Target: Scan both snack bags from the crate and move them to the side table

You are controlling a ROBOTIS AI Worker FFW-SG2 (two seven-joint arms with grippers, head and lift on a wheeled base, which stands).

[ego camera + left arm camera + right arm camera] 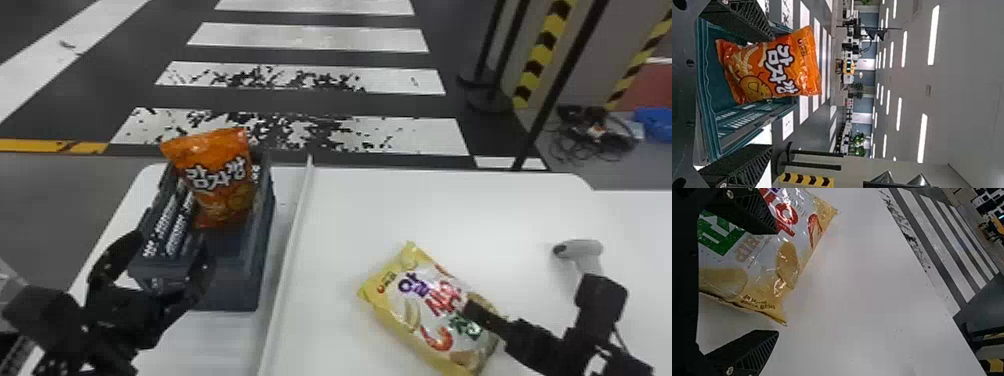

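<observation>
Orange snack bag (217, 177) stands in dark crate (232, 280), ahead of L gripper's (172, 245) fingers, top end sticking up over the rim, printed face toward the robot. L fingers are released, spread wide w/ nothing btwn them; bag is beyond the tips, not in the grip. Crate's near end sits right at those fingers, rest of it runs on past them.

Yellow snack bag (415, 300) lies flat on the table (350, 225), slantwise, print up, at R gripper's (535, 300) inner (L) finger. That finger is over the bag's R part; can't tell if it touches. Outer finger is off the bag, over bare tabletop. R fingers also released, well apart, no grasp on the bag. Most of the bag extends L of the R fingers.

White handheld scanner (582, 248) is just beyond R gripper's outer finger, head turned L.

Raised white strip (287, 260) runs btwn the L fingers + crate on one side, R fingers + yellow bag on the other. Far past both sets of fingers: striped floor (310, 40); blk stand (487, 92) + cables (590, 130) ahead of the R ones.
</observation>
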